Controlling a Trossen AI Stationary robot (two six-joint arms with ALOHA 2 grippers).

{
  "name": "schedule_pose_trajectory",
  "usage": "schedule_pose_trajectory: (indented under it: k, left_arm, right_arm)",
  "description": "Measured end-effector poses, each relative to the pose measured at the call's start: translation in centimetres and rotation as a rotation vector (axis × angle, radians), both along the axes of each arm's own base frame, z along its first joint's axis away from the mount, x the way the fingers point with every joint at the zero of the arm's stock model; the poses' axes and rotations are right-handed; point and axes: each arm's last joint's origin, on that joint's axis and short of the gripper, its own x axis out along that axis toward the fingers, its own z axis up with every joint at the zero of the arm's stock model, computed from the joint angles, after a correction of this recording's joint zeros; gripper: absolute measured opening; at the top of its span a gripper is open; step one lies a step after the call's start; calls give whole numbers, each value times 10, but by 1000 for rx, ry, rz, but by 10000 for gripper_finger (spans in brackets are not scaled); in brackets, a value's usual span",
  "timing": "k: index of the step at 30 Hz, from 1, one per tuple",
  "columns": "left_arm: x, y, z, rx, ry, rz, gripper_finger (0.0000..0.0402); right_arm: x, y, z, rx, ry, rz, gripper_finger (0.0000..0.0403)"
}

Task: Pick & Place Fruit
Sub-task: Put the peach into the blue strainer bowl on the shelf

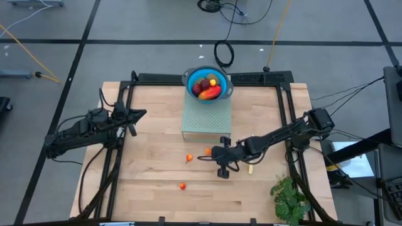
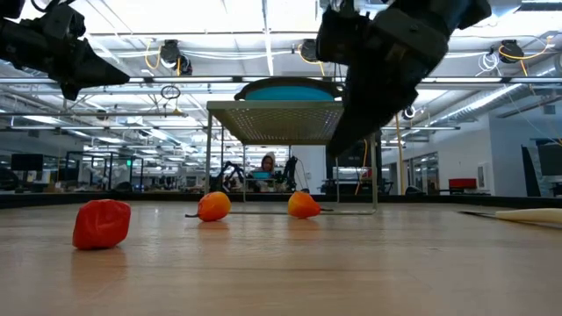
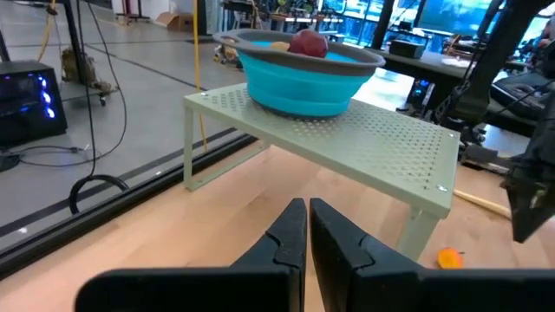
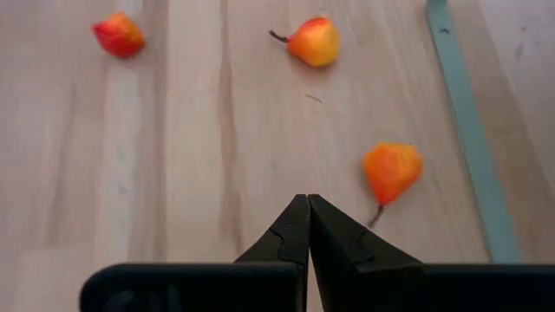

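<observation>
- Fruit sits in two places: some pieces in a blue bowl (image 1: 208, 83) and three tiny orange-red ones loose on the wooden table (image 1: 151, 188).
- In the high view the bowl stands on a pale green perforated shelf (image 1: 206, 119) at the far middle of the table, and it holds a mango (image 1: 210, 92), a dark-red ball (image 1: 198, 88) and a few other small pieces.
- One tiny orange-red fruit (image 1: 189, 158) lies in front of the shelf, a second (image 1: 208, 151) sits just beside it nearer the shelf, and a third (image 1: 182, 186) lies well apart toward the near edge.
- Right gripper (image 1: 204, 157) hangs low over the table near the first two loose pieces, its fingers pressed together and holding nothing.
- In the right wrist view the closed fingertips (image 4: 305, 227) point at bare wood, with one stemmed fruit (image 4: 392, 170) just beside them and not touching.
- Left gripper (image 1: 142, 113) waits above the table's left side, level with the shelf, its fingers closed and empty.
- A slim pale knife (image 1: 250, 168) lies on the table by the right arm.
- A green leafy bunch (image 1: 290, 199) lies at the near right corner.
</observation>
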Motion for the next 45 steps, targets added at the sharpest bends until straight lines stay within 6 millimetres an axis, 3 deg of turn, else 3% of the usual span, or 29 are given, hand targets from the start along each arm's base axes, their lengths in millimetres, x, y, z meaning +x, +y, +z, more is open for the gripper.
schedule_pose_trajectory:
  k: [9,17,23,29,36,45]
  left_arm:
    - [0,0,1,2,-8,-13,17]
    - [0,0,1,0,-10,-15,17]
    - [0,0,1,0,-10,-16,17]
    - [0,0,1,-1,-10,-16,17]
    - [1,-2,1,-10,-13,-62,17]
    - [1,-2,1,-31,-20,-89,17]
  right_arm:
    - [-6,11,-8,-3,45,-90,0]
    - [-12,32,-8,33,45,-40,0]
    - [-1,40,-17,59,-18,11,0]
    - [9,36,-36,58,-8,17,0]
    - [9,33,-35,-72,-51,-57,0]
    - [6,38,-34,-116,-78,-122,0]
